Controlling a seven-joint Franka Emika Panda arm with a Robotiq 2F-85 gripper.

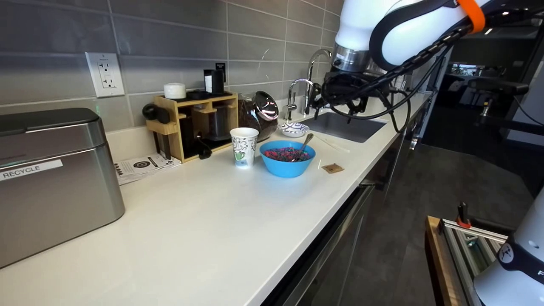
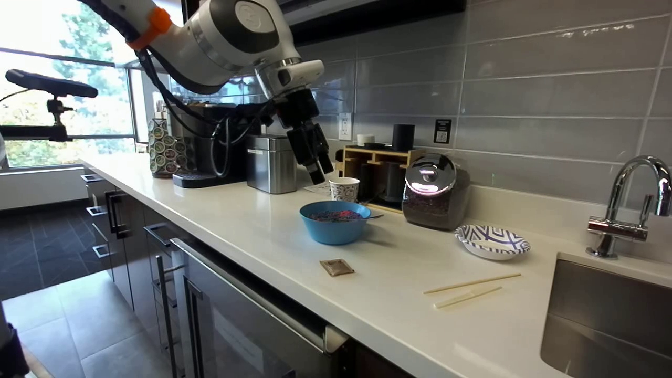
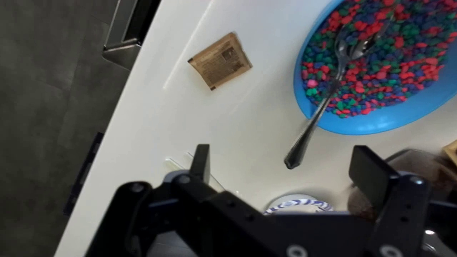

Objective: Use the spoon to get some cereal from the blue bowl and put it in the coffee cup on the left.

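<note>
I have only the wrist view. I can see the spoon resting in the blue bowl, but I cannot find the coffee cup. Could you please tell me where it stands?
Observer: In an exterior view, the coffee cup stands upright on the counter, just left of the blue bowl.

Operator: Thank you. From here I cannot judge the height. Am I down at the level of the bowl's rim?

Observer: It does not look so. The gripper hangs clear of the counter, and in both exterior views it appears higher than the rim.
</note>
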